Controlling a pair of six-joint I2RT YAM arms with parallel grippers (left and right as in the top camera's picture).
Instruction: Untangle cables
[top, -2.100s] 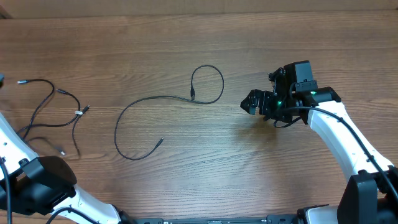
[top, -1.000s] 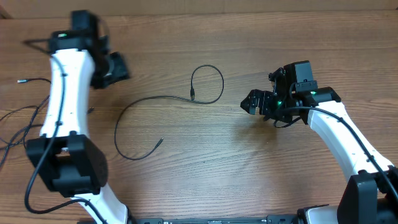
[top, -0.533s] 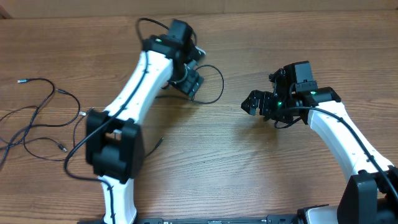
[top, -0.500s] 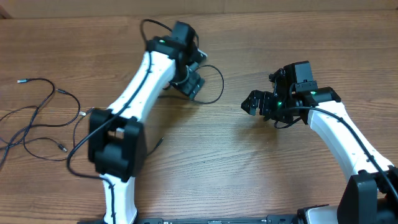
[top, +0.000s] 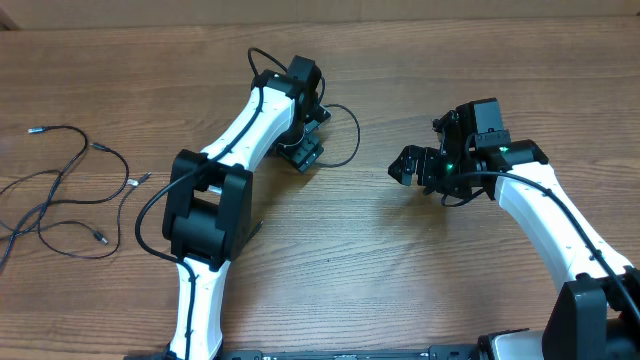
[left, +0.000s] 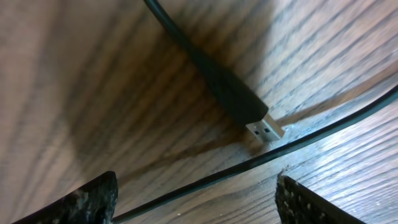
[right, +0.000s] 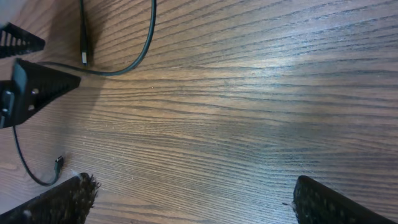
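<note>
Now | cable plug (left: 264, 130) | centred below spread left pincer (left: 199, 200)

We see the left arm (top: 238, 132) stretched far forward, the left gripper (top: 303, 152) pointing down with its fingers (left: 93, 198) spread wide. The right arm (top: 540, 215) is bent inward, the right gripper (top: 405, 165) facing left, jaws fully apart, nothing held.

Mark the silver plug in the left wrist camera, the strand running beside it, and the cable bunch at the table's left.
silver plug (left: 264, 130), left wrist view, on its metal tip.
strand (left: 336, 124), left wrist view, mid-run right of the plug.
cable bunch (top: 45, 203), overhead view, where strands cross.
</note>
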